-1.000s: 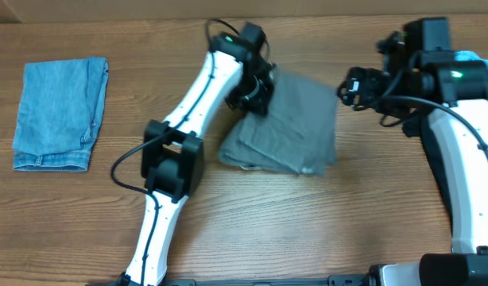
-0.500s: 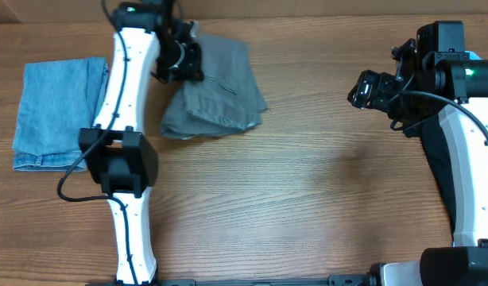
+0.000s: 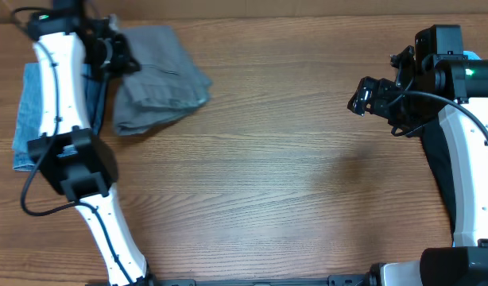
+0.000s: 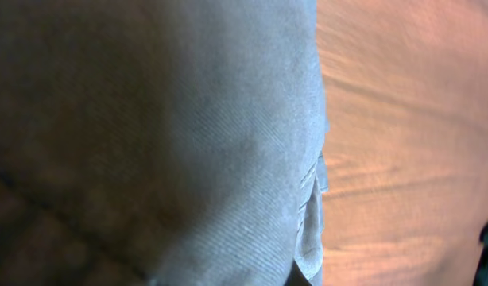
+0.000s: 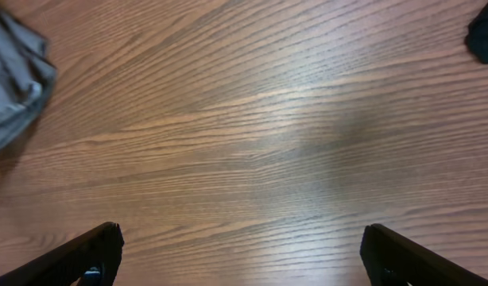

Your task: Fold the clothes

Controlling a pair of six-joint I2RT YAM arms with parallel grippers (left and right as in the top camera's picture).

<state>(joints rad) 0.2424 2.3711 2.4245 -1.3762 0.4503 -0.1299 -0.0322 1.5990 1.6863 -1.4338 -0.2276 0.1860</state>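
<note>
1. Your left pincer point(image 3: 117, 54) is clenched on the edge of the grey shorts point(image 3: 160, 75), at the far left corner of the counter point(image 3: 292, 199).
2. The shorts hang folded and rumpled in the air over the counter, spreading from that pincer toward the right pincer's side. Grey cloth fills most of the left wrist view.
3. The blue denim point(image 3: 23, 119) lies just on the left pincer's other side, partly under your left arm point(image 3: 57, 87).
4. Your right pincer point(image 3: 363, 94) is released, jaws wide, above bare counter and well apart from the shorts.
</note>
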